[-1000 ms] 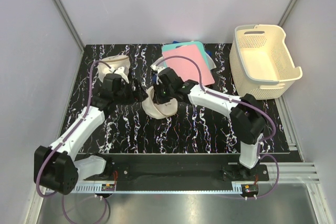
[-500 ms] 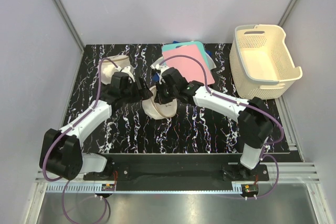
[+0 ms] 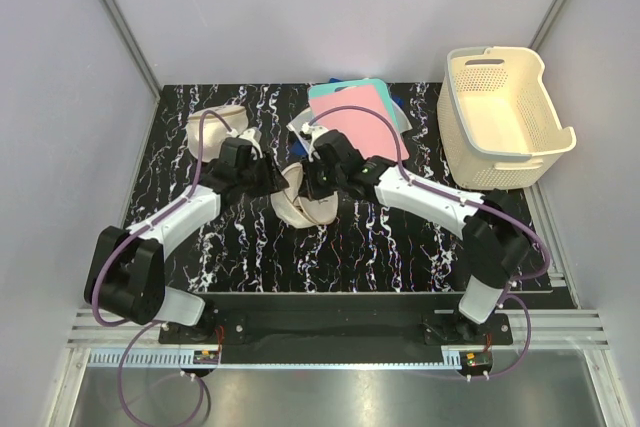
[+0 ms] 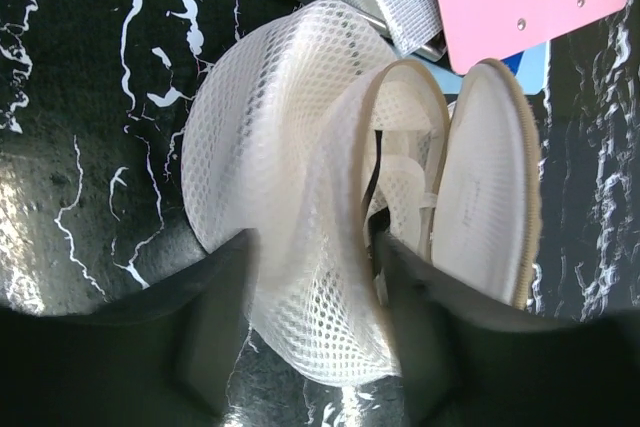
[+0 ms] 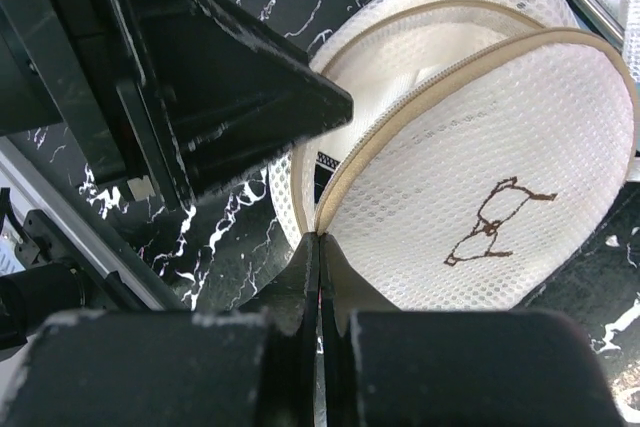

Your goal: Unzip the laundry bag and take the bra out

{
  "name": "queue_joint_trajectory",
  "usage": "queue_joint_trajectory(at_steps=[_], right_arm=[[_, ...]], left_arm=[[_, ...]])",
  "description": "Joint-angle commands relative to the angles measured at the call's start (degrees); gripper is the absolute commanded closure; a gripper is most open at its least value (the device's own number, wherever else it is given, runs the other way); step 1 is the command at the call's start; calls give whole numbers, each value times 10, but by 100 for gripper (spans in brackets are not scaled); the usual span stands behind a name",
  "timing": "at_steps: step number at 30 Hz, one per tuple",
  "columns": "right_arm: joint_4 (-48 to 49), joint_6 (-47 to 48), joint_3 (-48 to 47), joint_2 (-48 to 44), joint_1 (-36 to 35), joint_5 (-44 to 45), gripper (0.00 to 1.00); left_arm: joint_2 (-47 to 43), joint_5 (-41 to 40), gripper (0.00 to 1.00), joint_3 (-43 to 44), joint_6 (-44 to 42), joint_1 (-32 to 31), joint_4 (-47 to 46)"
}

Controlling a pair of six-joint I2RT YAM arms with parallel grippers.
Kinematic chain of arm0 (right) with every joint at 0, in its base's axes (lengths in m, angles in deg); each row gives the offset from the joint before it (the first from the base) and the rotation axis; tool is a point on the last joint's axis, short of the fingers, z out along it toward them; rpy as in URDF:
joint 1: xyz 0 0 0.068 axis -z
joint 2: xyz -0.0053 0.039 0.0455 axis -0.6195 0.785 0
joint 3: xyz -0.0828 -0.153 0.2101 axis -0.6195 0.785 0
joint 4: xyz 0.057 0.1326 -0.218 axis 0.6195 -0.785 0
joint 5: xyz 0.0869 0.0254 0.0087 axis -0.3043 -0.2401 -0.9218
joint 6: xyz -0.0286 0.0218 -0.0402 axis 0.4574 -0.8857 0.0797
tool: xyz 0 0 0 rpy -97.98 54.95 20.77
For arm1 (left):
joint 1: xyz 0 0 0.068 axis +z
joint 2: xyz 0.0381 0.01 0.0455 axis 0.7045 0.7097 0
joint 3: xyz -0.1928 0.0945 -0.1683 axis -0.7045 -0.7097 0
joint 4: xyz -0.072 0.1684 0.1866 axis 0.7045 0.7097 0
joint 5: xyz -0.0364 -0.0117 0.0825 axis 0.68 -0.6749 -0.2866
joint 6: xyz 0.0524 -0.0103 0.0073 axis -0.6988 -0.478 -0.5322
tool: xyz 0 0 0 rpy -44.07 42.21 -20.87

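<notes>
**Mesh pouch unzipped, bra not yet out**

From above, the laundry bag (image 3: 303, 205) lies mid-table between both claws. The left gripper (image 3: 277, 181) is at its left edge and the right gripper (image 3: 322, 185) is over its far side. A plain cream pouch (image 3: 213, 119) sits at the far left, a pink folder (image 3: 357, 125) lies just behind the bag, and a cream basket (image 3: 505, 117) stands at the far right.

The left wrist camera shows the bag parted along its zipper. The bra (image 4: 400, 182) lies inside, with a thin black strap across its pale cups. The left fingers (image 4: 215, 332) straddle a fold of the mesh wall. I cannot tell whether they pinch it or merely flank it.

On the right wrist camera, the right claw is pressed shut on the bag's tan rim (image 5: 335, 197), near the squiggle.

The main risk is that the left claw catches only mesh, which would lift the bag and leave the bra inside. The strap could also snag on the zipper. The right claw's thin pinch might slip and let the opening fall closed.
</notes>
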Motion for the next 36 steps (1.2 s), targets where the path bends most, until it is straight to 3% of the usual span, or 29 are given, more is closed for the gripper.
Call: queue_joint_trajectory(at_steps=[1, 2, 8, 15, 19, 23, 26, 30, 36], right_arm=[[16, 5, 14, -44, 8, 13, 100], [13, 5, 24, -49, 11, 15, 100], [-16, 1, 93, -138, 26, 62, 100], [-86, -10, 177, -252, 47, 186, 99], [-134, -18, 206, -300, 59, 250, 84], [-184, -16, 206, -343, 70, 300, 59], [-207, -6, 192, -358, 77, 316, 46], [-209, 7, 171, -355, 90, 297, 34], [-128, 17, 157, -301, 99, 170, 30]], left_arm=[[4, 16, 57, 11, 0, -3, -42], [4, 16, 68, 10, -1, -3, -42], [5, 17, 99, 5, 1, -3, -44], [3, 14, 100, -3, -3, -3, -47], [-4, 16, 100, -14, -4, -3, -57], [-4, 23, 100, -21, -7, -3, -64], [-6, 28, 100, -27, -10, -3, -69], [-17, 37, 100, -38, -14, -4, -84], [-38, 44, 100, -54, -23, -3, -96]])
